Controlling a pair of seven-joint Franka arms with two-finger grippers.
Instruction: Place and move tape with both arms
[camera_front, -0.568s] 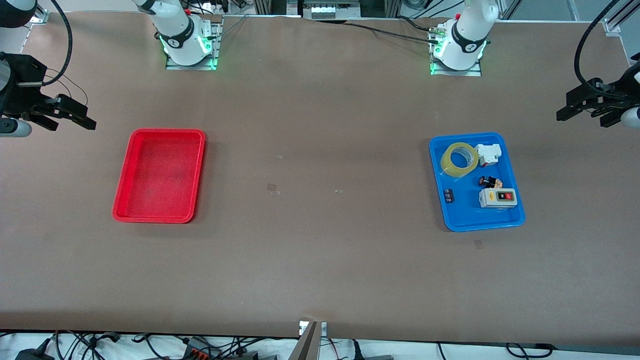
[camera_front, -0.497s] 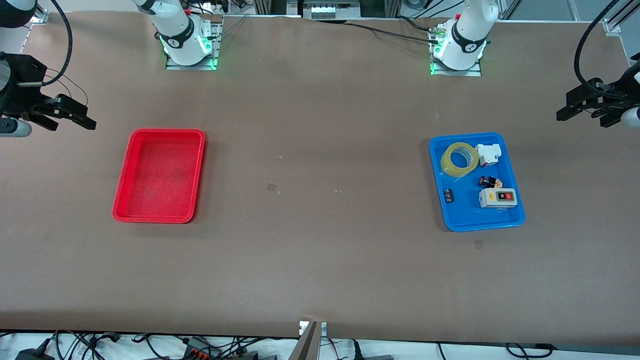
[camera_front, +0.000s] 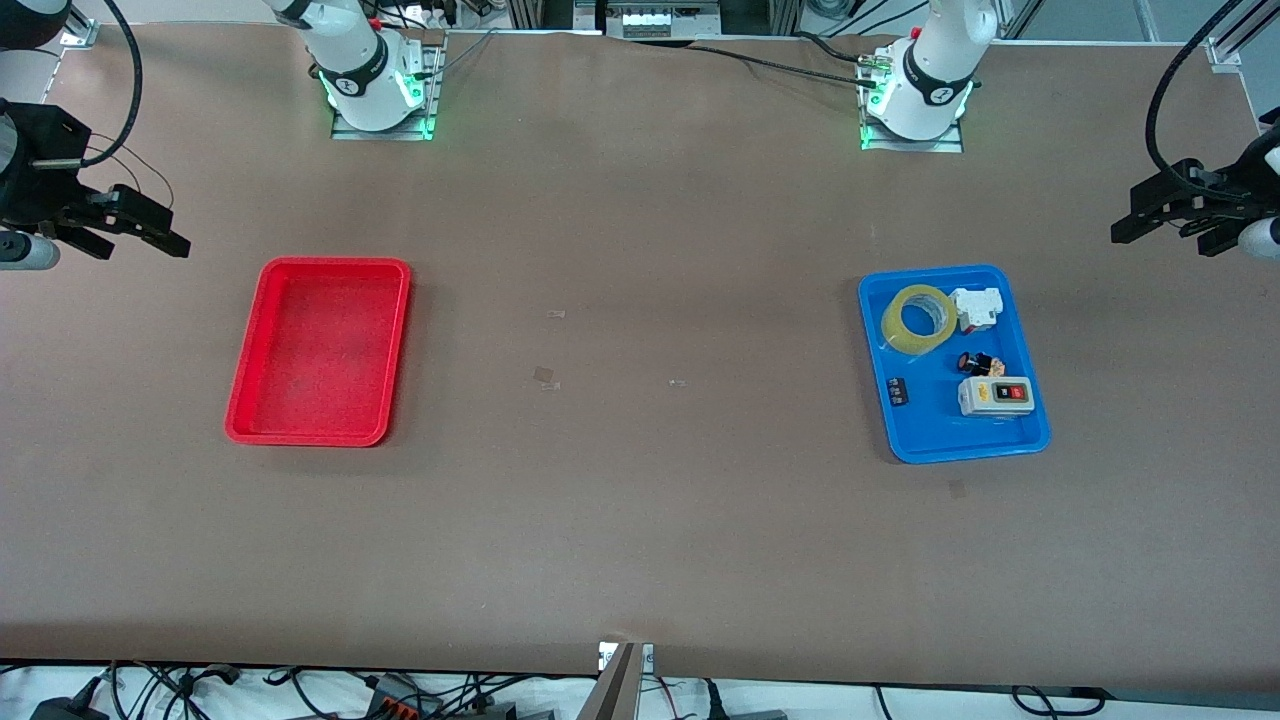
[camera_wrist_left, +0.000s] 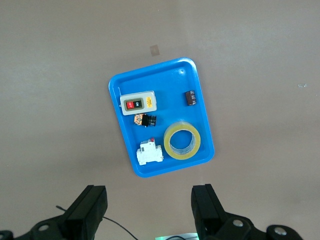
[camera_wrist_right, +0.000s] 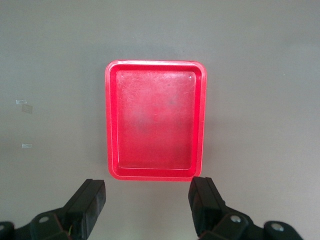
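Observation:
The yellow-amber tape roll (camera_front: 919, 318) lies flat in the blue tray (camera_front: 925, 440), in the corner nearest the robot bases. It also shows in the left wrist view (camera_wrist_left: 182, 140), with the tray (camera_wrist_left: 200, 100). My left gripper (camera_front: 1165, 222) is open and empty, high in the air past the left arm's end of the tray; in its wrist view (camera_wrist_left: 148, 200) the jaws stand wide apart. My right gripper (camera_front: 135, 234) is open and empty, high in the air past the right arm's end of the red tray (camera_front: 250, 380), which shows empty in the right wrist view (camera_wrist_right: 200, 100).
The blue tray also holds a white switch box with red and black buttons (camera_front: 994, 396), a white breaker (camera_front: 976, 308), a small red-and-black push button (camera_front: 978, 364) and a small black part (camera_front: 899, 390). Small tape scraps (camera_front: 545, 376) lie mid-table.
Both grippers have hardly moved. Nothing on the table has moved.

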